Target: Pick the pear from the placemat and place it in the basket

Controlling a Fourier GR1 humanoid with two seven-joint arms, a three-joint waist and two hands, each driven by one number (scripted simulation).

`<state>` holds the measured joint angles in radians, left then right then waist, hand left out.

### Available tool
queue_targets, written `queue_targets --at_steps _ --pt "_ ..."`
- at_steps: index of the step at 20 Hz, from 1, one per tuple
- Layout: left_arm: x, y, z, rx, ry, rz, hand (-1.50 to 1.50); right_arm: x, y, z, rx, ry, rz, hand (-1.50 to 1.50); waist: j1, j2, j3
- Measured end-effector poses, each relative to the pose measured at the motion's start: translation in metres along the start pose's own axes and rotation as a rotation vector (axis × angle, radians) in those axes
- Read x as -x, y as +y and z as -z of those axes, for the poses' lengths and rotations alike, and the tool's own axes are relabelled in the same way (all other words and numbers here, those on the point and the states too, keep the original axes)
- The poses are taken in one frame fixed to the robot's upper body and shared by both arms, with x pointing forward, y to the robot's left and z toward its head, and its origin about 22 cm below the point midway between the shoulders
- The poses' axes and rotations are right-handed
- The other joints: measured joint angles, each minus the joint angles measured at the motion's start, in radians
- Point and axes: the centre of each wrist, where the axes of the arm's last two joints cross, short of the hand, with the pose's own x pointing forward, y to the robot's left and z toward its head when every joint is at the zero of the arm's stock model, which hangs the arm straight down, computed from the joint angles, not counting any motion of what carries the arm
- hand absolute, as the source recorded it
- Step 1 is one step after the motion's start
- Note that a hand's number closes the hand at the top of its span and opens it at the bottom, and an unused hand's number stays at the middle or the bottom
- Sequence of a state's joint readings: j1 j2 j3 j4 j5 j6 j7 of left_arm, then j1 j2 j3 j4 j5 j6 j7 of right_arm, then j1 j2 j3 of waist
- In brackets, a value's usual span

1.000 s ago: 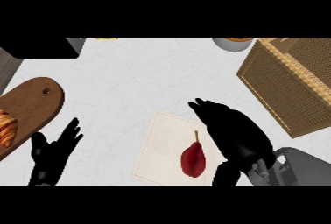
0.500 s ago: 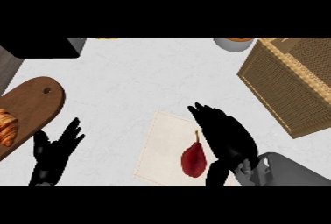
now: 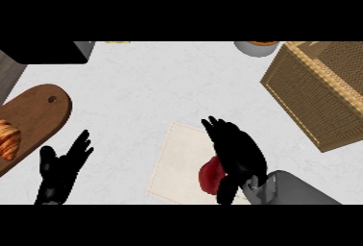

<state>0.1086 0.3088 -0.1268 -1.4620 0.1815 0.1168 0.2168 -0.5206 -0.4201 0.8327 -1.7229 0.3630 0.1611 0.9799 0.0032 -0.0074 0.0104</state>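
A pale, faintly marbled counter [image 3: 156, 86] fills the view under even light. At its far left lies a brown wooden cutting board [image 3: 35, 115] with a small hole near its rounded far end; a golden croissant [image 3: 7, 139] rests on the board's left part. Beyond the board, at the counter's back left, stands a dark boxy object [image 3: 42, 52]. Far to the board's right, along the back edge, sits a grey bowl [image 3: 257, 47] with something orange inside.

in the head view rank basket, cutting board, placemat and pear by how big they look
1. basket
2. cutting board, cut off at the edge
3. placemat, close to the board, so unsure
4. pear, partly hidden by the right hand
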Motion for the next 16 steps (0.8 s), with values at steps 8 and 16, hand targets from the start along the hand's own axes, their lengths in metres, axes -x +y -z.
queue_targets --at_steps 8,16 --pt "-0.002 0.007 0.001 0.0 0.006 -0.006 0.0 0.002 0.019 0.01 -0.037 0.034 -0.032 -1.5 0.001 0.0 0.0" --pt "0.002 0.007 0.002 -0.005 0.004 -0.001 0.0 0.007 0.035 0.018 -0.086 0.076 -0.055 -1.5 -0.001 -0.001 0.002"
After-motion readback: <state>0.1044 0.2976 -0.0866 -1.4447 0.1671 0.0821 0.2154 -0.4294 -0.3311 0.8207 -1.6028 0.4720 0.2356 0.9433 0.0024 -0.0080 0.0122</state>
